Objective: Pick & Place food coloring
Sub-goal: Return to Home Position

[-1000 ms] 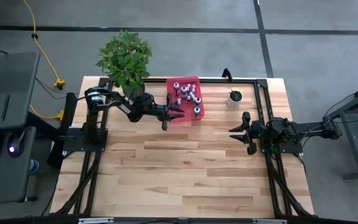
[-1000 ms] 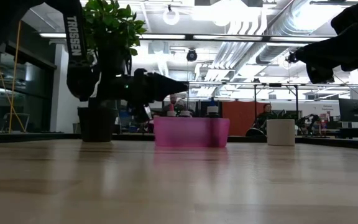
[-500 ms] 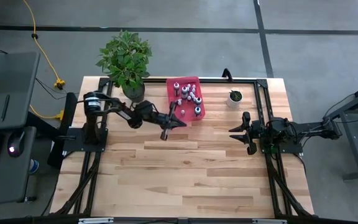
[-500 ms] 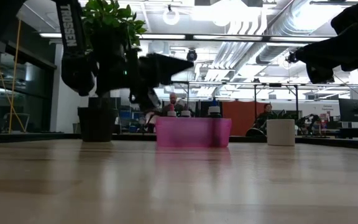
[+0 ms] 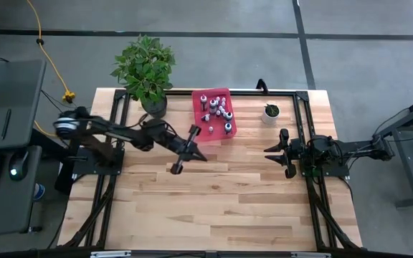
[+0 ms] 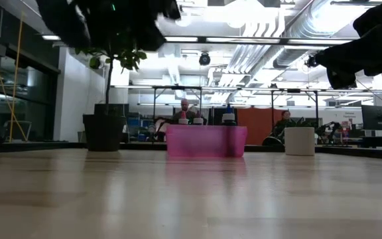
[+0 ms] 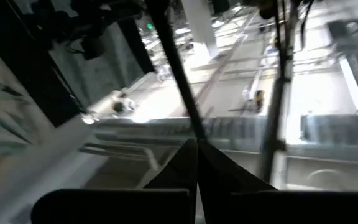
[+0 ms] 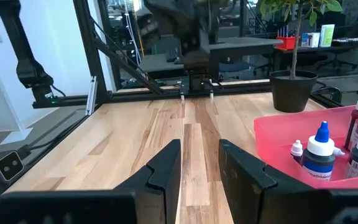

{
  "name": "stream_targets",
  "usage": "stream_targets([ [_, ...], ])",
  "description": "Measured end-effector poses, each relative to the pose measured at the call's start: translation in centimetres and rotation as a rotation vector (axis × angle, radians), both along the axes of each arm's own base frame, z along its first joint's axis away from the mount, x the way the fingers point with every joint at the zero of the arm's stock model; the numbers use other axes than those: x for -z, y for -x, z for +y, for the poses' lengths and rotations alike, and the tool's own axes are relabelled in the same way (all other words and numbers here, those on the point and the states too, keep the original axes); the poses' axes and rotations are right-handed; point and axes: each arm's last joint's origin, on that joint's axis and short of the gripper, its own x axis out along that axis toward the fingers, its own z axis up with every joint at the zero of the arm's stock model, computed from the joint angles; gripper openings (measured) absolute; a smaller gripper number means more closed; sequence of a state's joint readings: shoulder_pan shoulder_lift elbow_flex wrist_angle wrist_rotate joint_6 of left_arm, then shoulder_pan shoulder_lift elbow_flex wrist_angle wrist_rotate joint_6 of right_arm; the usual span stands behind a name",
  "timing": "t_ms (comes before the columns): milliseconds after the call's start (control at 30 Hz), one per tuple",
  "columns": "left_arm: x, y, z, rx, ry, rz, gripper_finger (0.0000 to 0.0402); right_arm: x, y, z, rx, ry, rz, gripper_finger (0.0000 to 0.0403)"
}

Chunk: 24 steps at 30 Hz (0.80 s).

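Note:
The food coloring bottles [image 5: 219, 110] stand in a pink bin [image 5: 201, 119] at the table's far middle. In the right wrist view they are bottles with blue, pink and black tips inside the bin's wall [image 8: 278, 134]. Their caps [image 6: 227, 118] show above the bin's rim in the low view. My left gripper [image 5: 185, 149] hangs high over the table, near-left of the bin. It is tipped up at the ceiling with its fingers shut [image 7: 197, 149], and I see nothing between them. My right gripper [image 5: 269, 153] waits open [image 8: 199, 155] at the table's right side, pointing left.
A large potted plant [image 5: 145, 68] stands at the far left corner, next to the bin. A small white pot with a green plant [image 5: 270, 112] sits to the right of the bin. Bare wood [image 5: 221, 201] fills the middle and near part. People sit in the room beyond.
My left gripper has drawn back from the pink bin toward the near-left. It has risen high, leaving the top of the low view, and tipped upward. The right arm has kept still.

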<state>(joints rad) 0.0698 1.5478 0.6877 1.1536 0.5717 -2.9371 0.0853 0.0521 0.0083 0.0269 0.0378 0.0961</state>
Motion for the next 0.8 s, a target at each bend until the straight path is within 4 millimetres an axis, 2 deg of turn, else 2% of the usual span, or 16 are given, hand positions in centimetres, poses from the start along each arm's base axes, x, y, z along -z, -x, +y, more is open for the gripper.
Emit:
stream_targets([
  [200,-5.2,1.6,-1.7,0.047,-0.240,-0.046,0.0000,0.0,0.0,0.0,0.000,0.000,0.000,0.0099],
  [300,-7.7,2.4,-2.6,0.040,-0.410,-0.137,0.0000,0.0,0.0,0.0,0.000,0.000,0.000,0.0099],
  [400,-10.1,3.0,-3.7,0.005,-0.613,-0.348,0.0000,0.0,0.0,0.0,0.000,0.000,0.000,0.0099],
  [533,-12.7,3.7,-5.4,-0.088,-0.877,-0.718,0.0000,0.0,0.0,0.0,0.000,0.000,0.000,0.0099],
  [700,-15.1,4.8,-7.8,-0.177,-1.040,-1.072,0.0000,0.0,0.0,0.0,0.000,0.000,0.000,0.0099],
  [800,-15.7,5.3,-9.0,-0.201,-1.080,-1.172,0.0000,0.0,0.0,0.0,0.000,0.000,0.000,0.0099],
])
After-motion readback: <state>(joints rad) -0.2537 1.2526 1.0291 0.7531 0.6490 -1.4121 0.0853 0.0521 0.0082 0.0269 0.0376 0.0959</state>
